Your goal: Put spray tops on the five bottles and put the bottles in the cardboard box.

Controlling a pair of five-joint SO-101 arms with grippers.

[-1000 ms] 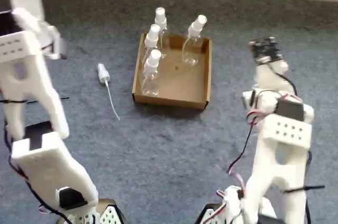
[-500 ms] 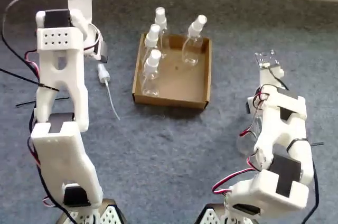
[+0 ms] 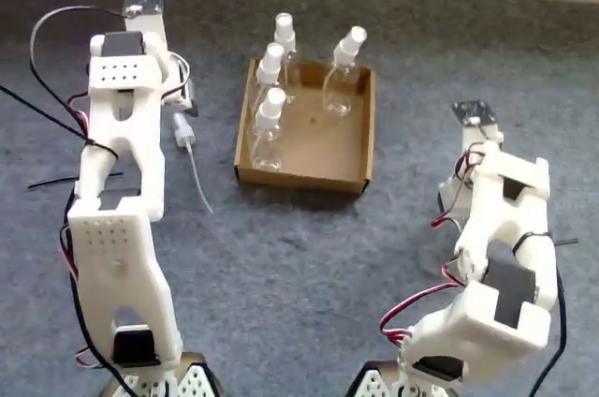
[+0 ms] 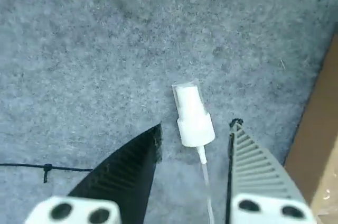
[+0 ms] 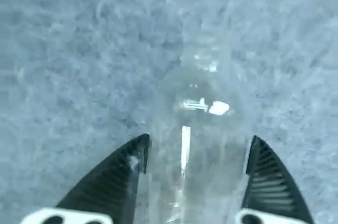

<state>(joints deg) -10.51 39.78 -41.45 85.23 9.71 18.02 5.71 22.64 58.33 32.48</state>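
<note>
The left claw (image 4: 196, 125) is open and low over the grey counter (image 3: 309, 257), one black jaw and one pale jaw on either side of the loose spray top (image 4: 193, 118). The top lies on its side, apart from both jaws, with its thin dip tube (image 4: 204, 168) trailing back between them. The cardboard box (image 4: 317, 145) has its wall just beside the pale jaw.

The main risk is the round white head. If the jaws close off-centre, it could roll or squirt out sideways. A close lower down would pinch the tube and could kink it, making it hard to feed into a bottle neck. The pale jaw could also catch the box wall and shove the box.

The right claw (image 5: 199, 139) is also open, straddling the last clear bottle (image 5: 203, 113), which has no top on it. The bottle lies on its side. Its wall looks smooth and thin, so a hard squeeze might dent it, and a light one might let it slip or tip.

Between the two arms, four capped bottles (image 3: 271, 107) stand in the box. A careless drop of the fifth could knock them over.
</note>
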